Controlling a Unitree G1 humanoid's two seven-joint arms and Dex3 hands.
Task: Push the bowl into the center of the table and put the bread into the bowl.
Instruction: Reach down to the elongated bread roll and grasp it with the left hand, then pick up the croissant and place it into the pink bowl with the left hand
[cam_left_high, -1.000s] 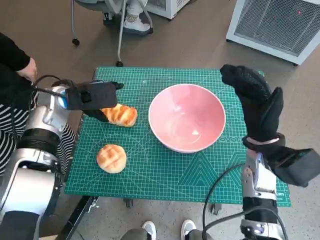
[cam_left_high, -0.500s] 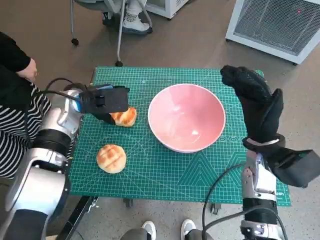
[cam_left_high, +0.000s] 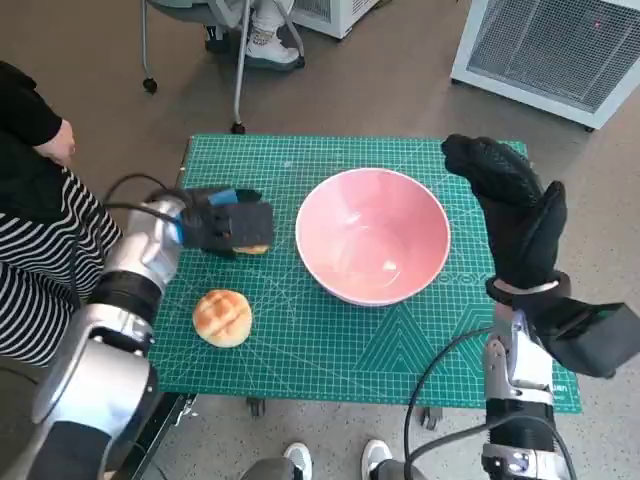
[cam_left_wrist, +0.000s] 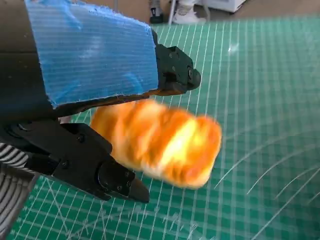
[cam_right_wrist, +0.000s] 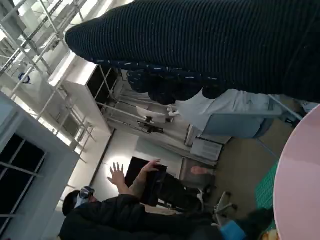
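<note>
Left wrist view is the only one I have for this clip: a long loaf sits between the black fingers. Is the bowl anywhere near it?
Observer: Yes. In the head view the pink bowl stands on the green mat, just beside the left hand and the long loaf.
Operator: Is that the only bread?
Observer: No. A round bun lies on the mat nearer the robot, untouched.
Operator: Where is the right hand?
Observer: The right hand is raised at the bowl's far side from the loaf, holding nothing.
Operator: Is anyone close by?
Observer: A person in a striped top sits by the left arm.
</note>
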